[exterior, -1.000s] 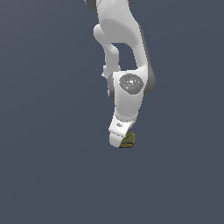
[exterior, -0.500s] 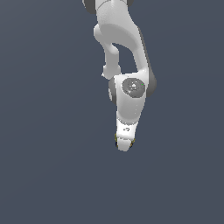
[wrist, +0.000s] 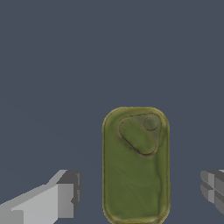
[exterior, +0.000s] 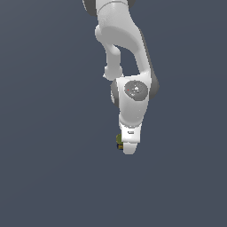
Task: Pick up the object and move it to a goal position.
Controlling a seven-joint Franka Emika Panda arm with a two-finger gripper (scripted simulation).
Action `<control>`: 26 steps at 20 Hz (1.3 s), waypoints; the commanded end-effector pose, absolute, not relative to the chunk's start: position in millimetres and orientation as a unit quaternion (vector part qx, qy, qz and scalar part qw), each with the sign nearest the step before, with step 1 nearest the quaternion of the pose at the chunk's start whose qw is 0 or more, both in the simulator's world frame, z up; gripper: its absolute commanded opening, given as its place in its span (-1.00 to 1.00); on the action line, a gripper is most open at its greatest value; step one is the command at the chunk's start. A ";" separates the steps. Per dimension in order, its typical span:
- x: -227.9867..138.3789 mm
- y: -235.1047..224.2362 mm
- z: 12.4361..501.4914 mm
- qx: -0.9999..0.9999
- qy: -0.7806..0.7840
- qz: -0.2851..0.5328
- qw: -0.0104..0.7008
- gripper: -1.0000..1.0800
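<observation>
Where the olive-topped can (wrist: 135,164) lies flat on the dark grey floor (exterior: 48,177), it sits between the two fingertips (wrist: 65,199), a clear gap on each side. The white gripper (exterior: 127,148) is spread wide and holds nothing, and the exterior view shows only the can's edge at the gripper's left. Bare floor surrounds it.

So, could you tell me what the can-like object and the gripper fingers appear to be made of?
The object looks like a metal tin with a matte olive-green top: rounded rim and an embossed pull-tab shape suggest a sealed can, though a render leaves it open. The fingers look like hard plastic or painted metal: flat grey-white blocky faces, no shine. The gripper straddles the object, jaws apart.
</observation>
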State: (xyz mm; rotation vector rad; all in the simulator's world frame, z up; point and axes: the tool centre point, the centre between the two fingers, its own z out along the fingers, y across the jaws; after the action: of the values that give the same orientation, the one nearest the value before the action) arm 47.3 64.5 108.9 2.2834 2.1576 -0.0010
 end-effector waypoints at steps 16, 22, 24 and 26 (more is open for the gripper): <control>46.2 65.2 61.1 0.722 0.692 0.000 0.000 0.92; 47.5 64.9 58.6 0.722 0.691 0.000 0.000 -1.00; 47.5 64.9 58.6 0.722 0.691 0.000 0.000 -1.00; 47.5 64.9 58.6 0.722 0.691 0.000 0.000 -1.00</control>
State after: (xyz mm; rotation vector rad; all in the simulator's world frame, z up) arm 47.4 64.9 58.8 2.2697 2.1720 -0.0002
